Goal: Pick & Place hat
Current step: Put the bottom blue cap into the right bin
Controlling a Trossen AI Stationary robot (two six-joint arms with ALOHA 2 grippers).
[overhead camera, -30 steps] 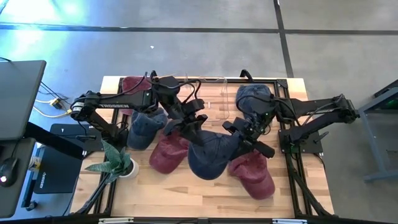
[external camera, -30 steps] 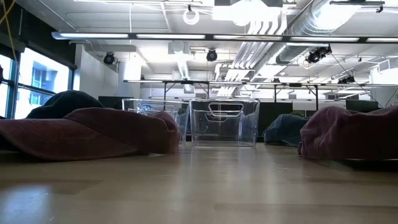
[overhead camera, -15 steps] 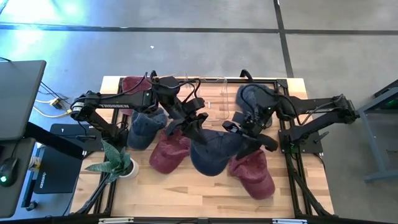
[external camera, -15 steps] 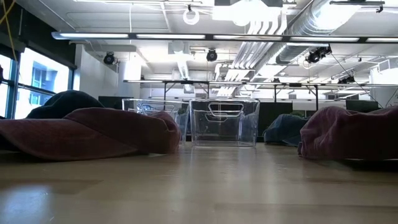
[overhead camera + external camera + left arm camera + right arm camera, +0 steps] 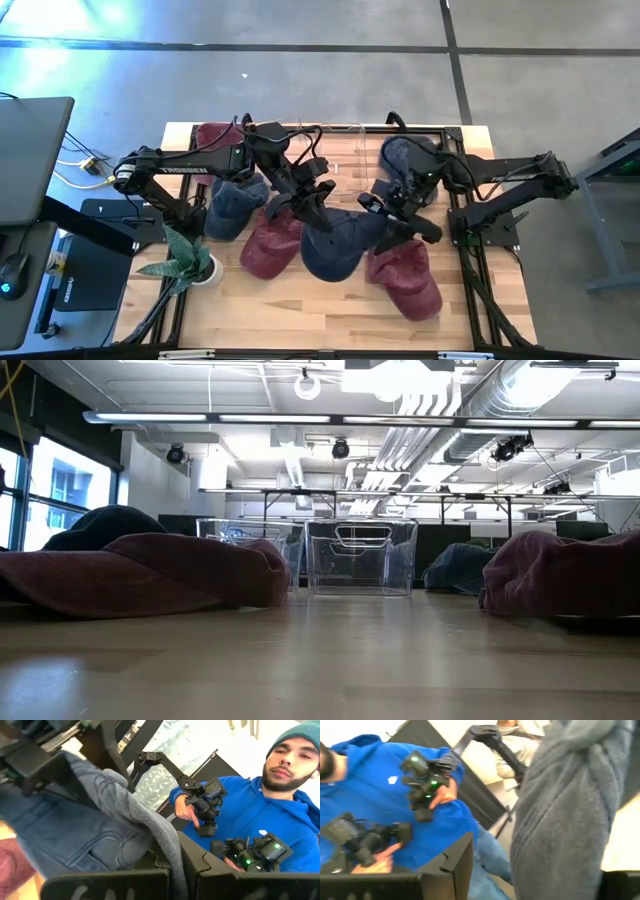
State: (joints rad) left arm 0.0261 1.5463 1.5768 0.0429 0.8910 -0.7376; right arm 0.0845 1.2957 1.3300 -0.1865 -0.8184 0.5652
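maroon hats (image 5: 272,248) and (image 5: 405,280) flank the navy hat (image 5: 335,245) at mid-table; clear bin (image 5: 361,556) at far edge. navy hat soft, crumpled, lifted between both arms. left gripper (image 5: 312,200) clamped on its edge; right gripper (image 5: 392,218) beside it, grip unclear.

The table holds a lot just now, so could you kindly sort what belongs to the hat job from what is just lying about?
In the job:
- blue hat
- left gripper, shut on it
- right gripper
- clear bin

Lying about:
- maroon hat
- potted plant
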